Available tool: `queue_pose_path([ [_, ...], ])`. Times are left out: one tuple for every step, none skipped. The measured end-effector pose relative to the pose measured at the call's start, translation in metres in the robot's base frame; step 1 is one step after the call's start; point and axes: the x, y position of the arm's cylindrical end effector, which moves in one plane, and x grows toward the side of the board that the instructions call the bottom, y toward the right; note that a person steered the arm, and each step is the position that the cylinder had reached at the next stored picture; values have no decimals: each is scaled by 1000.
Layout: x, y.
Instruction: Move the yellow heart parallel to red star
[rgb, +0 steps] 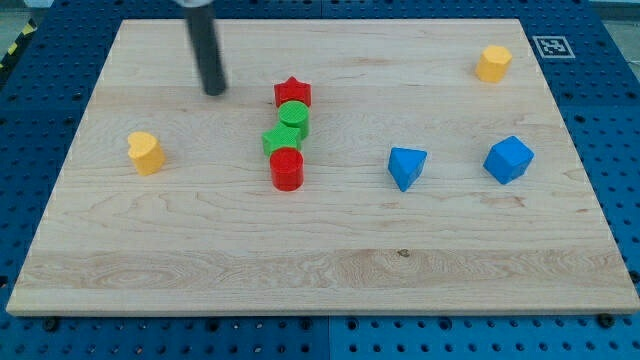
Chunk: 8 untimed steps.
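Observation:
The yellow heart lies on the wooden board at the view's left. The red star sits near the middle, toward the view's top. Below it in a touching column are a green cylinder, a green star and a red cylinder. My tip is a dark rod's lower end, to the left of the red star and up and to the right of the yellow heart, touching no block.
A blue triangular block and a blue cube lie at the view's right. A yellow hexagonal block sits near the top right corner. A blue perforated table surrounds the board.

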Motion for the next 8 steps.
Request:
queue_pose_path([
  [25, -76],
  [78, -101],
  [121, -96],
  [130, -55],
  [109, -11],
  [95, -1],
  [135, -2],
  [131, 10],
])
